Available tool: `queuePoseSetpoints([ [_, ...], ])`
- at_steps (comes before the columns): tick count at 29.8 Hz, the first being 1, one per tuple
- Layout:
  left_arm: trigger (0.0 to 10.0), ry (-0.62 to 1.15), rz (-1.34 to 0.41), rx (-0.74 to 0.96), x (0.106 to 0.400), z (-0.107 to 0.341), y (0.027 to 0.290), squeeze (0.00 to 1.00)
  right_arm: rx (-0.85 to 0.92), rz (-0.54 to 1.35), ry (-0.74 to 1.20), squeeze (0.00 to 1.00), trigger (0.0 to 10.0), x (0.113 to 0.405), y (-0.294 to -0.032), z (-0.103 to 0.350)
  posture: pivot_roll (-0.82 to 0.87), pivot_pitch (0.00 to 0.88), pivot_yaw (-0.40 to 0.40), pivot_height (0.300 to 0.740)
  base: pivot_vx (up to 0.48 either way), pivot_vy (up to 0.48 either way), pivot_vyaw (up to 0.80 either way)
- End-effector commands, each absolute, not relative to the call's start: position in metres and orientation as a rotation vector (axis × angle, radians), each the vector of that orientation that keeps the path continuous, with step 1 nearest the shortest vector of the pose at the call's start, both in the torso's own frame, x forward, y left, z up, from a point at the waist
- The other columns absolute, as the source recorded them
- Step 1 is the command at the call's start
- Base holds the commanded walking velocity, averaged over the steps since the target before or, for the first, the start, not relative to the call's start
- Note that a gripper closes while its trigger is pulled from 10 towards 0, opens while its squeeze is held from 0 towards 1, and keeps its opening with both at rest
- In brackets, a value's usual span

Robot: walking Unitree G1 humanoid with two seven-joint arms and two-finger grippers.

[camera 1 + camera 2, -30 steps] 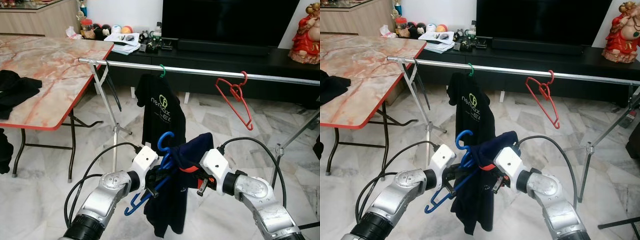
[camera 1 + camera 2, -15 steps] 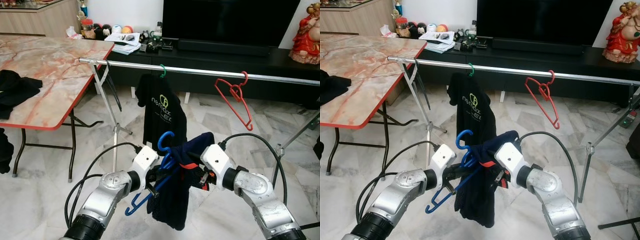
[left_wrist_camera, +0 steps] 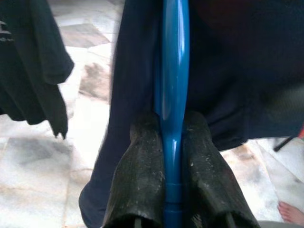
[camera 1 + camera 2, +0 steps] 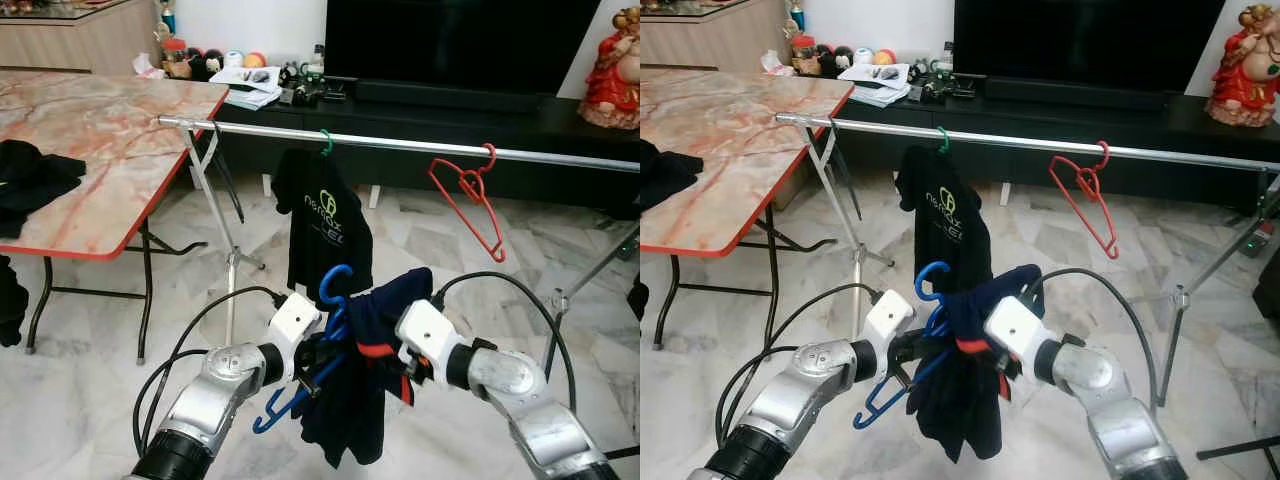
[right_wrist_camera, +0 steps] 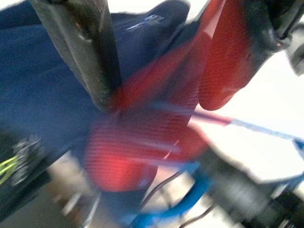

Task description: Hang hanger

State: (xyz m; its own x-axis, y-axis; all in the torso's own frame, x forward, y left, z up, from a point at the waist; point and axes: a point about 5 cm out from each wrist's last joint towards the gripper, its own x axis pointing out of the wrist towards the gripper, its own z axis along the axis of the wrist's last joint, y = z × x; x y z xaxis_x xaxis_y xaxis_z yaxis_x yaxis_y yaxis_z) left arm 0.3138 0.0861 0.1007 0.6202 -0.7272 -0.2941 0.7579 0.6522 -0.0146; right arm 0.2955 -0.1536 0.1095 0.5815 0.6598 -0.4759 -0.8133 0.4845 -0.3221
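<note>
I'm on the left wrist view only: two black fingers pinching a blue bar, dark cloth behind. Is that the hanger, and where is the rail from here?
Observer: Yes, the left gripper is shut on the blue hanger; the silver rail runs across, above and ahead.
Operator: Is the rail crowded?
Observer: A black T-shirt hangs on a green hook and a bare red hanger hangs to its right.
Operator: And the right arm?
Observer: The right gripper is in the navy garment draped on your hanger.

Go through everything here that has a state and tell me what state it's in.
Blue plastic hanger: clamped in left gripper, off the rail.
Navy garment: draped on it, right gripper at the cloth.
Black printed T-shirt: hanging on silver rail.
Red hanger: hanging, bare.
</note>
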Motion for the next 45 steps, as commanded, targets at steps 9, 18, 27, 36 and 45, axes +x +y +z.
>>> queuePoseSetpoints([
  [9,10.0,0.221,-0.843,0.105,0.32,0.113,0.085,0.0,-0.619,0.903,0.401,1.0,10.0,0.29,-0.161,0.097,0.02,0.059,-0.051,0.74,0.0,0.0,0.0],
  [18,10.0,0.258,-0.915,0.136,0.313,0.108,0.091,0.0,-0.623,0.605,0.133,0.0,10.0,0.324,-0.185,0.147,0.01,0.067,-0.048,0.74,0.0,0.0,0.0],
  [27,10.0,0.297,-1.054,0.176,0.301,0.105,0.093,0.0,-0.606,0.771,0.132,0.0,10.0,0.324,-0.193,0.158,0.01,0.066,-0.047,0.74,0.0,0.0,0.0],
  [36,10.0,0.304,-1.214,0.203,0.291,0.11,0.09,0.0,-0.68,1.052,0.27,0.0,10.0,0.316,-0.221,0.167,0.0,0.058,-0.067,0.74,0.0,0.0,0.0],
  [45,10.0,0.339,-1.351,0.302,0.281,0.113,0.088,0.0,-0.676,1.266,0.333,0.0,10.0,0.315,-0.222,0.167,0.01,0.051,-0.082,0.74,0.0,0.0,0.0],
])
